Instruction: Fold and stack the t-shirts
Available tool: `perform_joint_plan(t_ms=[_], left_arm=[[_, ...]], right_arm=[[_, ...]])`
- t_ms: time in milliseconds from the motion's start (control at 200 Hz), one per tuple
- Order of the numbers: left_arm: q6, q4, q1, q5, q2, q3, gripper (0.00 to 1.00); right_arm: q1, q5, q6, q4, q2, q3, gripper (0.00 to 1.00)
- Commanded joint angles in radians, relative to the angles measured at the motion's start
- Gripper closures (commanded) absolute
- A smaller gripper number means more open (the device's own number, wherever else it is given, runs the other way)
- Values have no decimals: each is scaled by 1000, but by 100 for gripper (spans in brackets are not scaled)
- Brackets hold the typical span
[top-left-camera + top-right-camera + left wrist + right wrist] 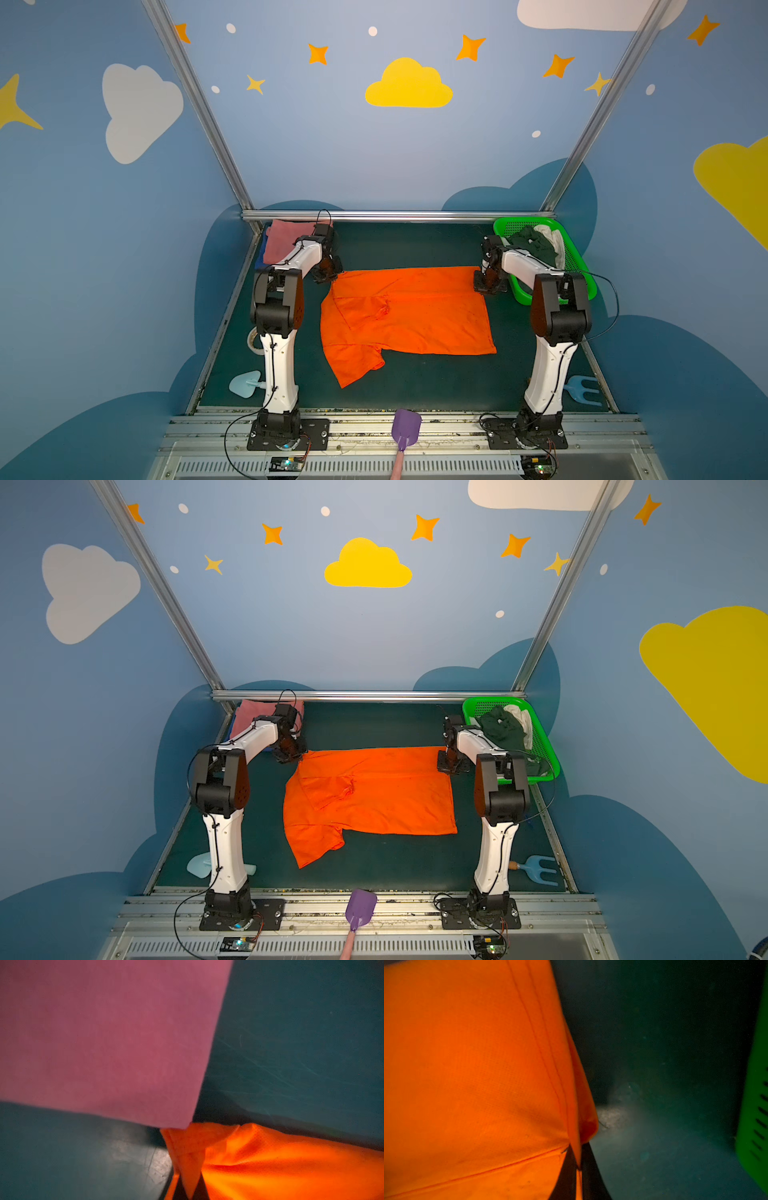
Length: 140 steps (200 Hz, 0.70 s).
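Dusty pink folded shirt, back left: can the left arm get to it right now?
Probably yes: the dusty pink cloth shirt lies right beside the left gripper, nothing between. But that gripper is shut on a corner of the vivid orange cloth t-shirt and must release first.

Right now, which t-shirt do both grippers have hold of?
The orange t-shirt, spread flat mid-mat: the left gripper and right gripper each pinch a far corner. The pink t-shirt lies folded in the far-left corner, ungripped.
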Motion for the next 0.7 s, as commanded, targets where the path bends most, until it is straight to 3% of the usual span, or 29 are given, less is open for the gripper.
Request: perform_joint_plan(t_ms=[0,105,140,165,200,330,451,596,696], left_arm=[[20,-28,15,-25,24,41,95],[24,-43,20,-19,38,67,95],[27,-46,20,-16,40,72,95],[25,-46,20,-16,40,74,94],[25,-46,20,-13,39,76,86],[25,-51,20,2,24,89,50],[26,-54,20,-2,-19,93,26],[13,-39,13,-13,-105,59,20],[-9,10,-9,4,-167,-11,27]], right_arm=[[-14,33,-11,-31,1,26,95],[-18,30,-15,-40,5,30,98],[-17,25,-17,-44,4,31,90],[-17,20,-19,-47,2,33,76],[-18,11,-19,-50,-5,34,67],[-15,-12,-22,-60,-54,38,49],[-9,-21,-22,-69,-128,46,43],[21,-62,-10,-44,-227,38,41],[50,-161,14,15,-251,13,42]])
